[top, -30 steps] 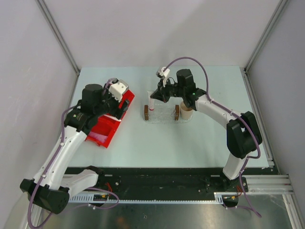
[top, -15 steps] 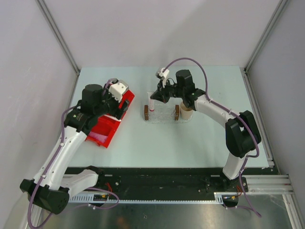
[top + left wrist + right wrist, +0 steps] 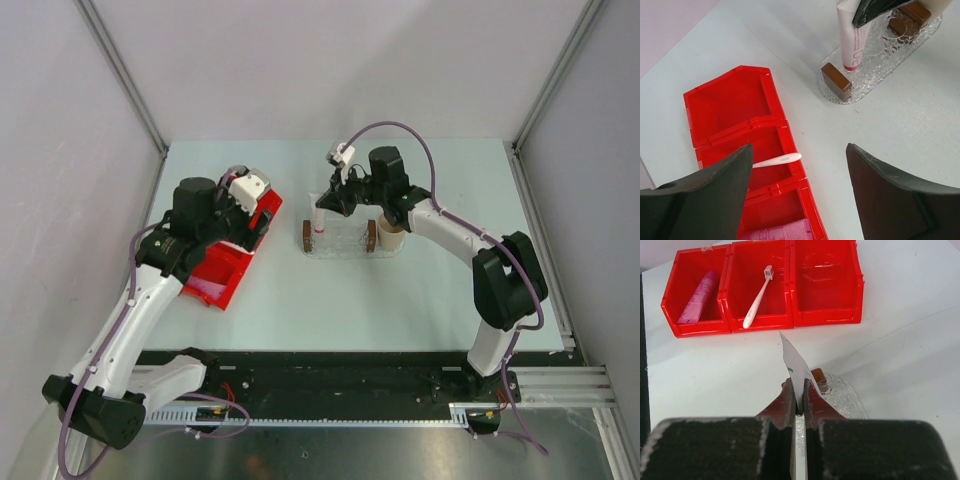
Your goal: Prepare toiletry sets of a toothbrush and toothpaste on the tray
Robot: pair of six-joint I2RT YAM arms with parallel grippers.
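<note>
Well to the left of the tray (image 3: 343, 246), a red bin (image 3: 222, 268) lies on the pale tabletop (image 3: 320, 310), divided into three compartments in a row. The compartment farthest from the tray holds a pink tube (image 3: 697, 296) lying flat. The middle one holds the toothbrush (image 3: 757, 297), a thin white stick resting at a slant with its head toward the bin's back wall. The compartment nearest the tray has nothing in it. The left pincer (image 3: 799, 150) hangs over the bin on the side facing the tray, its two dark fingers (image 3: 702, 197) spread wide and gripping nothing. The tray is a clear, knobbly plastic piece with a brown block (image 3: 836, 82) at its left end and another well in from its right end. Over the tray's left end, the right pincer (image 3: 799, 390) is closed tight on the flat crimped end of the white tube (image 3: 852, 42). It holds the tube upright, cap end down, just beside the left block. The tube's lower end reaches the tray's surface, though I cannot tell whether it rests there. On the tray's right end, a tan cup (image 3: 390, 238) stands upright, partly under the right arm.
</note>
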